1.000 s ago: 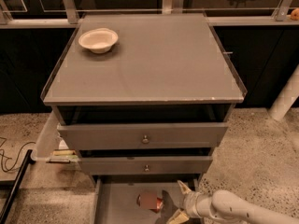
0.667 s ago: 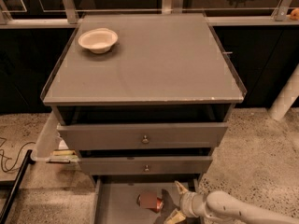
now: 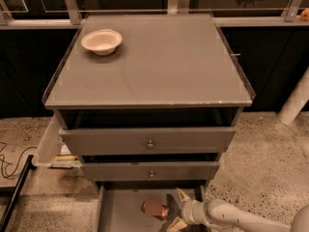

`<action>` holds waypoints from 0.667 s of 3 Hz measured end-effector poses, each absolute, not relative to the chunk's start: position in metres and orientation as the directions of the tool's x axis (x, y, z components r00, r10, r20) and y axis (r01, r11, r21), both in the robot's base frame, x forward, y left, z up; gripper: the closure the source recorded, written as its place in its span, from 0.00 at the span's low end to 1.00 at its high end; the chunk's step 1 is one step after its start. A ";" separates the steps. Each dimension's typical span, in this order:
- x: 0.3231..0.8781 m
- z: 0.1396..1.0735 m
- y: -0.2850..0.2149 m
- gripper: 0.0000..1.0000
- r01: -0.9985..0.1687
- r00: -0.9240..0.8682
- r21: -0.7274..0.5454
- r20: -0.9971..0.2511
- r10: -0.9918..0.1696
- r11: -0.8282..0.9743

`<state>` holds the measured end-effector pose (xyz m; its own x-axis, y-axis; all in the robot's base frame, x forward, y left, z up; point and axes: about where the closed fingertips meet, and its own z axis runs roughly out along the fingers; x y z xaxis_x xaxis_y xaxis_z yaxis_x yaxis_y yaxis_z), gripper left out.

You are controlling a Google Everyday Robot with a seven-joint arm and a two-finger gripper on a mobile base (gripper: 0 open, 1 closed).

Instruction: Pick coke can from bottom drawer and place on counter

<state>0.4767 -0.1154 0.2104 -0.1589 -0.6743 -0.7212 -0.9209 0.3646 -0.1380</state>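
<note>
Grey counter (image 3: 169,66), largest surface. Bottom drawer (image 3: 120,211) pulled out below it, front edge cut off by the frame. Gripper (image 3: 176,210), released with fingers spread, near the drawer's right edge. White bowl (image 3: 101,41) at the counter's far left corner. Coke can (image 3: 154,209), dark red, lies sideways mid-drawer, just beside the fingertips; lettering unreadable.

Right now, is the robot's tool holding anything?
Tool: open, holding nothing, low in the shallow grey bottom drawer, just right of the small red metal can lying on its side.
</note>
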 end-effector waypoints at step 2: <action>0.488 0.168 -0.088 0.00 -0.954 -0.067 -0.151 -0.733 -0.677 0.258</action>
